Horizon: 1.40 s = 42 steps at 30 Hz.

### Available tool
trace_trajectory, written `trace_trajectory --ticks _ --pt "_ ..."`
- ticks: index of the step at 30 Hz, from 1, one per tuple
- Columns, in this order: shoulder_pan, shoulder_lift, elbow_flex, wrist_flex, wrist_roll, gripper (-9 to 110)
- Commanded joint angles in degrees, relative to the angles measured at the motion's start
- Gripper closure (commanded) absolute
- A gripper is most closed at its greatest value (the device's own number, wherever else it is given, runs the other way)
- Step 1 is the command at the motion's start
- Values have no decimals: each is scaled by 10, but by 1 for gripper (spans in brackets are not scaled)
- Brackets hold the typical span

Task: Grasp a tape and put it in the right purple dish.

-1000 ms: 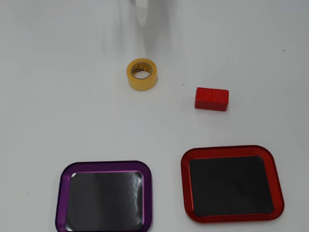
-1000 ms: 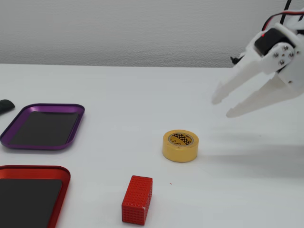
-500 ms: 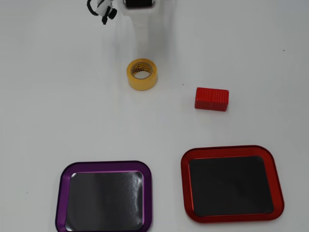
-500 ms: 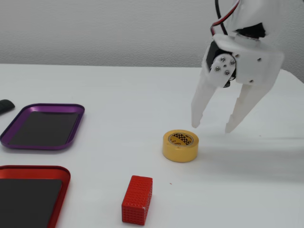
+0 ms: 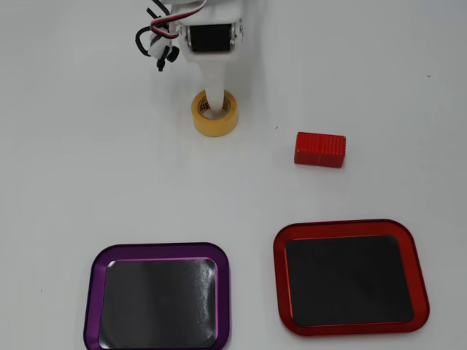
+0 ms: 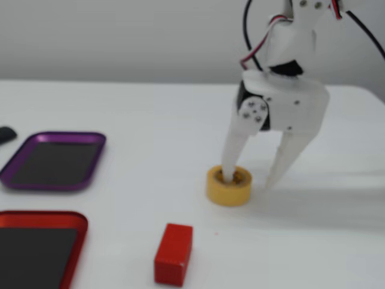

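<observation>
Overhead view looks straight down; fixed view watches the same table [image 5: 87, 160] low, sideways.

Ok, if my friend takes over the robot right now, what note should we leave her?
End effector: open, lowered over the tape. One finger is in the roll's hole, the other outside its wall. Not closed yet.
Tape: on the table, not lifted.
Purple dish: empty, next to the red dish in the overhead view.
Red block: leave it.
Done: the reach.
Left: close on the tape, lift it, carry it to the purple dish and let go.
</observation>
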Motion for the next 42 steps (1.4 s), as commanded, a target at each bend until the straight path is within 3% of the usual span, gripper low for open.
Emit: trace_trajectory --ticks 1,8,23,29,34,42 --pt "1 2 -1 -25 -6 86" --pt "2 2 17 -46 -7 102" --pt "-2 98 -83 -31 -6 102" --pt "1 149 -94 -177 -11 102" --pt "0 83 -98 -302 -42 102" --pt "1 -152 -328 -259 -38 102"
